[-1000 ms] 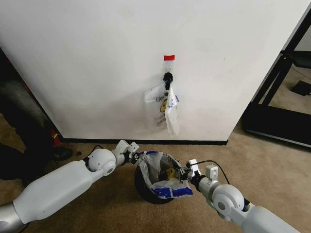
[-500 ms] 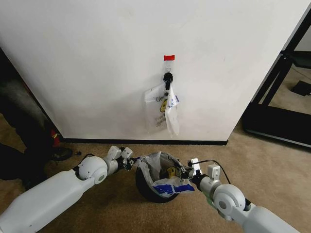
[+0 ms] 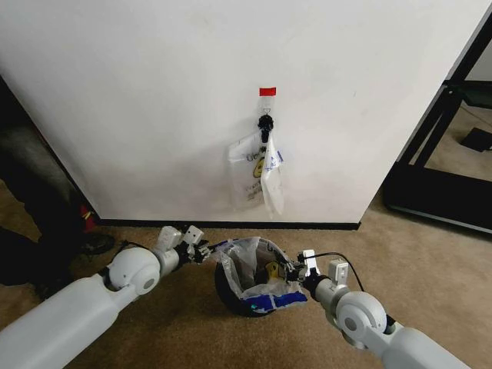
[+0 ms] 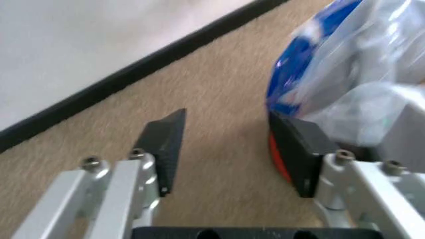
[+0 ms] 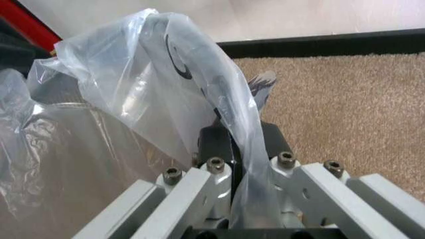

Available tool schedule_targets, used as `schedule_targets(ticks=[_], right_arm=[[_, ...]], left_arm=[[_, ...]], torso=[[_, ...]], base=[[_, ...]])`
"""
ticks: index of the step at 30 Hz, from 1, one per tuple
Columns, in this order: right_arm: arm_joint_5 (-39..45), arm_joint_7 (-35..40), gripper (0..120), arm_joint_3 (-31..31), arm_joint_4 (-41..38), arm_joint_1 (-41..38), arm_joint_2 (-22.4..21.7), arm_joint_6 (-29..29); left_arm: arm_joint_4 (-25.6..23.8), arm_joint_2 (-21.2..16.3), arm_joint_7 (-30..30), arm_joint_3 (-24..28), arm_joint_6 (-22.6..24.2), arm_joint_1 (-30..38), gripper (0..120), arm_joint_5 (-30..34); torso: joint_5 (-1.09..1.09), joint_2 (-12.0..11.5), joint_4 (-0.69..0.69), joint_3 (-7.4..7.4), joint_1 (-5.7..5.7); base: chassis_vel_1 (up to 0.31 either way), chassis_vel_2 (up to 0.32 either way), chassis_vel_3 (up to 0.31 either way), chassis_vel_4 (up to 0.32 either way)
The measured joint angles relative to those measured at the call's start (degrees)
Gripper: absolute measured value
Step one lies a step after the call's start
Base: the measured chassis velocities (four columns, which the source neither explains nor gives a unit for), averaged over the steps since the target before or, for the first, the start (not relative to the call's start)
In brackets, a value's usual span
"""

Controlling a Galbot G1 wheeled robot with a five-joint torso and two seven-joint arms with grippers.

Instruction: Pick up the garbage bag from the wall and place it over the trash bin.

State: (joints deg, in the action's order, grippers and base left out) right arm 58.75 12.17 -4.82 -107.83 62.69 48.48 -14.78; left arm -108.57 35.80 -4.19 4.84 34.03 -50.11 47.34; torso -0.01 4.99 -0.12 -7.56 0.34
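The right gripper (image 3: pixel 294 270) is at 3 o'clock of the trash bin (image 3: pixel 227 292), its jaws pressed together on a fold of the garbage bag (image 3: pixel 250 270); in the right wrist view the film (image 5: pixel 199 99) covers the pads, so they are hard to see. The left gripper (image 3: pixel 201 251) is at about 10 o'clock of the bin, jaws apart with only carpet (image 4: pixel 219 124) between them; the bag's blue patch (image 4: pixel 299 74) lies just beside one pad. The bag sits open inside the bin, its rim draped over the edge, and hides part of the black wall. More bags (image 3: pixel 257 181) hang from the hook (image 3: pixel 265 123) on the wall (image 3: pixel 138 100), at 12 o'clock.
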Motion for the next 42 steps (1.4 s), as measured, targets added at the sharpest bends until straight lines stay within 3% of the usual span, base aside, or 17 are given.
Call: schedule_targets(ticks=[5, 8, 9, 12, 16, 21, 30, 42], right_arm=[[-0.3, 0.0, 1, 0.0, -0.1, 0.1, 0.1, 0.0], [-0.5, 0.1, 1, 0.7, -0.2, 0.5, 0.0, 0.0], [-0.5, 0.1, 1, 0.7, -0.2, 0.5, 0.0, 0.0], [-0.8, 0.2, 1, 1.2, 0.1, 0.9, 0.3, 0.2], [-1.1, 0.6, 1, 1.7, 0.7, 1.3, 1.2, 0.7], [-1.3, 1.4, 1, 2.4, 1.4, 1.7, 2.5, 1.5], [-1.5, 2.4, 1, 4.9, 1.6, 3.9, 6.2, 2.4], [-1.8, 2.6, 1, 4.6, 1.7, 4.4, 6.7, 2.6]], left_arm=[[-0.9, -0.3, -1.8, -3.1, -0.5, -2.7, 71, 0.3], [-4.6, -0.2, -9.5, -5.1, -1.1, -3.9, 86, 4.6], [-4.6, -0.2, -9.5, -5.1, -1.1, -3.9, 86, 4.6], [-8.9, 1.1, -17.9, -6.8, 0.2, -4.0, 97, 11.2], [-16.6, 3.2, -31.1, -6.7, 3.1, -4.4, 100, 25.7], [-19.8, 5.1, -39.6, -5.0, 5.0, -5.1, 100, 34.5], [-18.8, 7.5, -42.8, -2.9, 5.5, -4.1, 99, 37.0], [-17.8, 8.3, -42.9, -0.5, 5.4, -1.7, 91, 39.9]], torso=[[-0.01, 0.0, 0.00, 0.00, 0.00], [0.00, 0.0, 0.00, 0.00, 0.00], [0.00, 0.0, 0.00, 0.00, 0.00], [0.00, 0.0, -0.02, 0.00, 0.00], [0.01, 0.0, -0.02, 0.00, 0.00], [0.01, 0.0, -0.02, 0.00, 0.00], [0.01, 0.0, -0.02, 0.00, 0.00], [0.01, 0.0, -0.01, 0.00, 0.00]], base=[[0.000, 0.000, 0.000, 0.000], [0.000, 0.000, 0.000, 0.000], [0.000, 0.000, 0.000, 0.000], [0.000, 0.000, 0.000, 0.000], [0.000, 0.000, 0.000, 0.000], [0.000, 0.000, 0.000, 0.000], [0.000, 0.000, 0.000, 0.000], [0.000, 0.000, 0.000, 0.000]])
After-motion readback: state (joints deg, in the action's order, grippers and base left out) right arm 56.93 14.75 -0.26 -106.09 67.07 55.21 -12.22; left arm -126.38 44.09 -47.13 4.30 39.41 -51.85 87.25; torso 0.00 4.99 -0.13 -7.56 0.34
